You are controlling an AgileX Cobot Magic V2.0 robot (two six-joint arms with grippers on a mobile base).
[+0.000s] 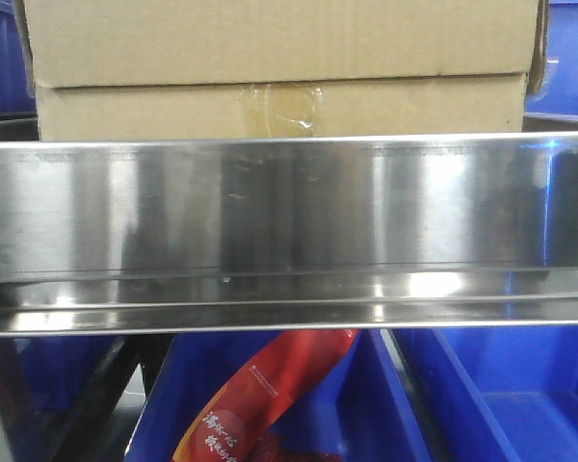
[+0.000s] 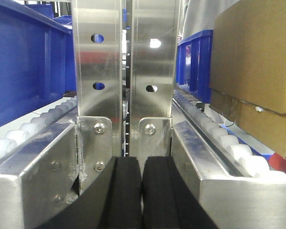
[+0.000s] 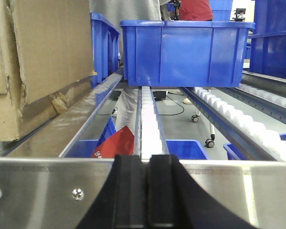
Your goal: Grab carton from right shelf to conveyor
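The carton (image 1: 270,58) was seen on the right shelf (image 1: 289,202). The fingers (image 2: 126,191) of the left gripper (image 2: 142,169) and right gripper (image 3: 148,167) were pressed together.

Bright light made the metal shine.
The right shelf (image 1: 289,207) rail threw back white glare patches on its left and right sides. The carton (image 1: 279,58) was evenly lit but a little soft. The left gripper (image 2: 142,195) and right gripper (image 3: 148,191), very near, looked dark and blurry. The blue bin (image 3: 186,52) had a very strong colour.
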